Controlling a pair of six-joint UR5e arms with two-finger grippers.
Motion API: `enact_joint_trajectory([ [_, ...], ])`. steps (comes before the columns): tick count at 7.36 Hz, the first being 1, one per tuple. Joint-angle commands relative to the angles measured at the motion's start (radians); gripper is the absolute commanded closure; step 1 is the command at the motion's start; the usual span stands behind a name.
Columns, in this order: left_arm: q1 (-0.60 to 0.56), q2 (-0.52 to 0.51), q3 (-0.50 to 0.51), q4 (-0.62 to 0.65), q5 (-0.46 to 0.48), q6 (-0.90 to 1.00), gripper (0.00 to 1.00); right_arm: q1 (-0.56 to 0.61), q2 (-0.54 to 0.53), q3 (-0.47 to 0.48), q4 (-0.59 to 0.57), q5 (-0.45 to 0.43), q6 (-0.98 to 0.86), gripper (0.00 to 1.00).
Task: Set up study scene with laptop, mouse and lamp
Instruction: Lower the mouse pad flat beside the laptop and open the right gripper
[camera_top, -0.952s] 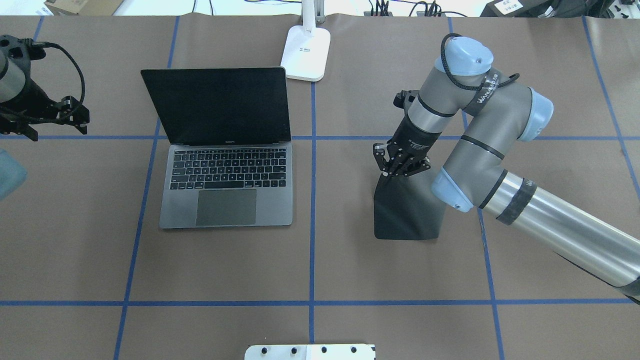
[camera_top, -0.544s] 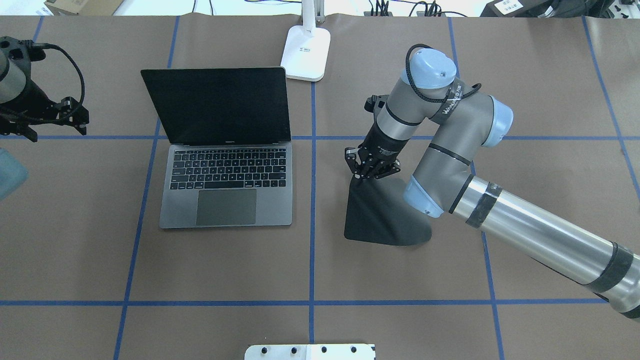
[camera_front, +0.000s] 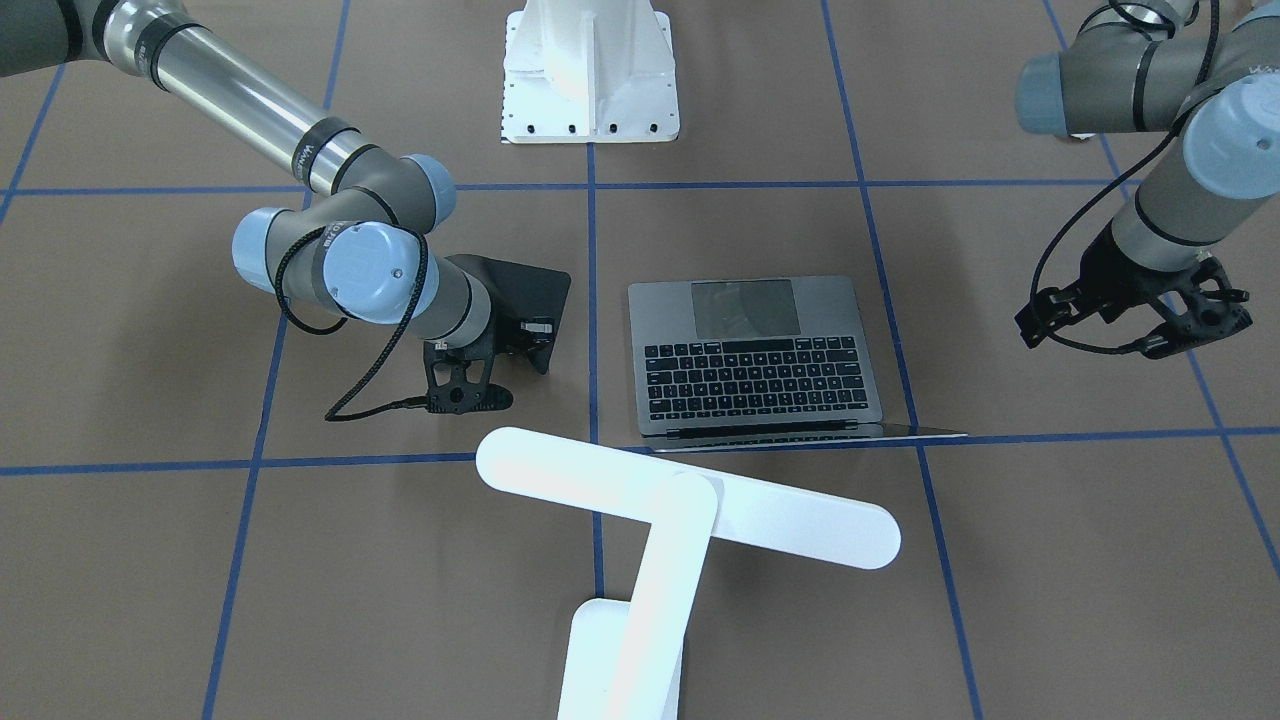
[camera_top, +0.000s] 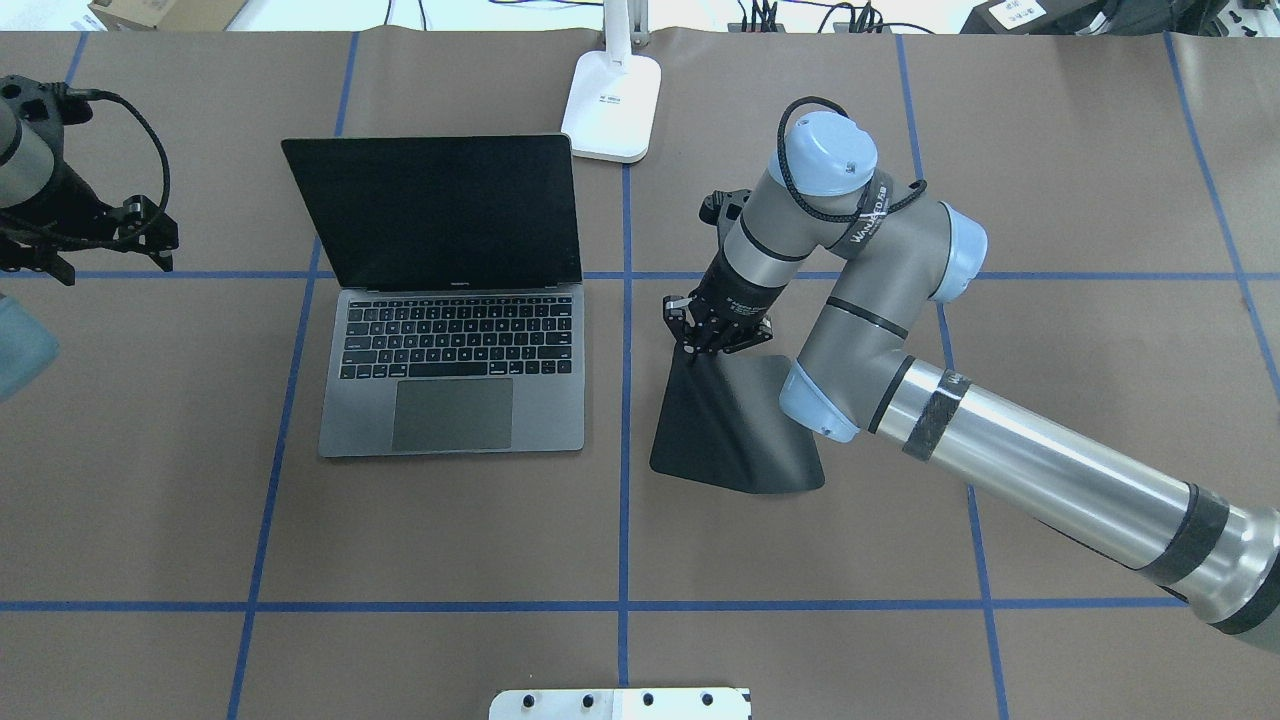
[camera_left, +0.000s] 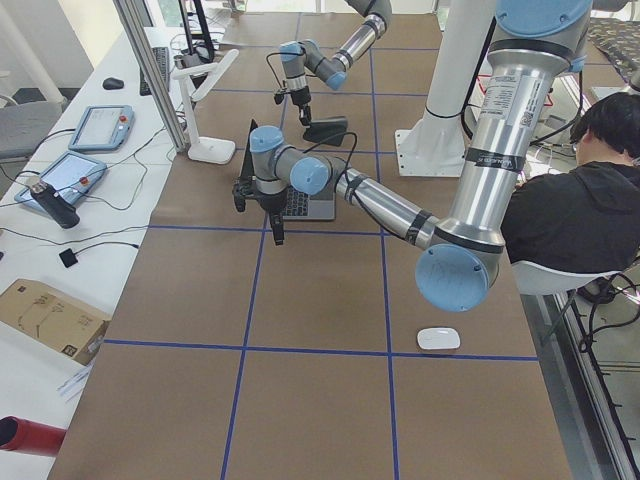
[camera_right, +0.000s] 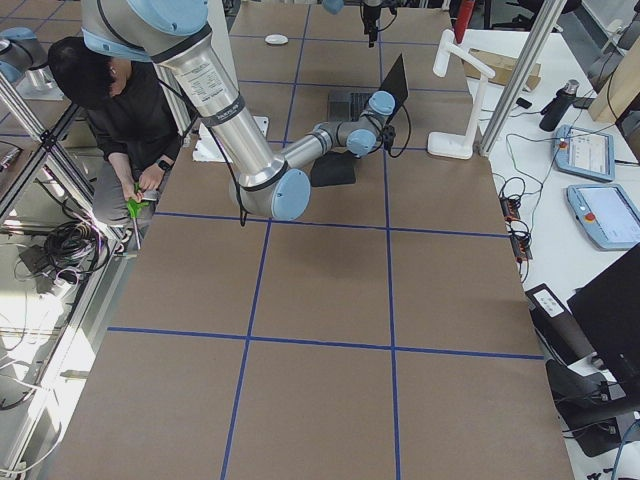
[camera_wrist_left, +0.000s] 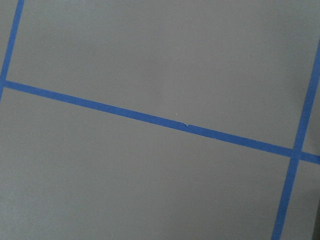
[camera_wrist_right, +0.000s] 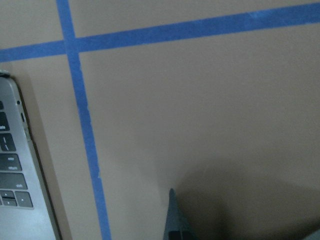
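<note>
The fingers of the right gripper (camera_top: 697, 352) pinch the far edge of the black pad (camera_top: 735, 445), tilted with its near edge on the table (camera_top: 500, 540), I think to slide it beside the laptop (camera_top: 455, 405) for the mouse (camera_left: 438, 339), lying well apart. The left gripper (camera_front: 1135, 320) hangs aside; its fingers I cannot judge.
</note>
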Motion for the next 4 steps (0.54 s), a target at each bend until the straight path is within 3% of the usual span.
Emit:
enact_joint_trajectory([
  [1,0.000,0.000,0.017,-0.023,0.000,-0.004,0.01,-0.001,-0.008,-0.003,0.059,-0.010,-0.033,1.00],
  [4,0.000,0.000,0.037,-0.051,0.001,-0.008,0.01,-0.001,-0.008,-0.003,0.070,-0.021,-0.119,1.00],
])
